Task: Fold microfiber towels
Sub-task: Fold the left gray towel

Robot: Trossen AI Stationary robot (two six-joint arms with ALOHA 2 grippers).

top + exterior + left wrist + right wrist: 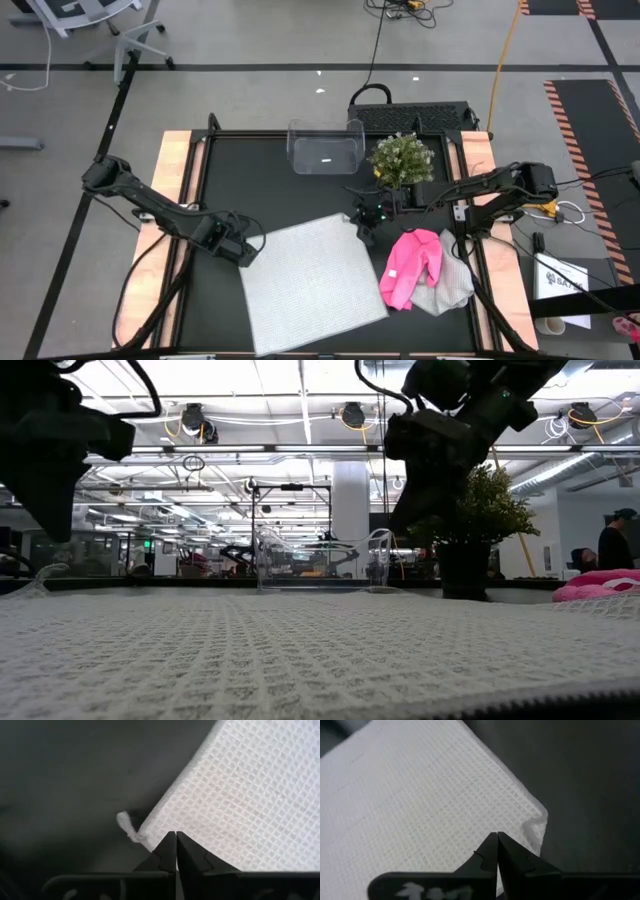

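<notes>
The white waffle-weave towel (310, 283) is spread flat, its far corners met by closed, empty left hand (250, 252) and right hand (365, 232).

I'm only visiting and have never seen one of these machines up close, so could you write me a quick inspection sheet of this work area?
Surface: black table with wooden side strips.
Job's things: white towel spread flat; pink towel crumpled, lying partly on a pale grey towel.
Clutter: clear plastic bin and small potted plant at the far side.
Grippers: left gripper at the white towel's left far corner, jaws shut; right gripper at its right far corner, jaws shut. Neither visibly pinches cloth.
Cables: black and orange leads on the floor.
Surroundings: office chair, striped floor tape, a person far off.
</notes>
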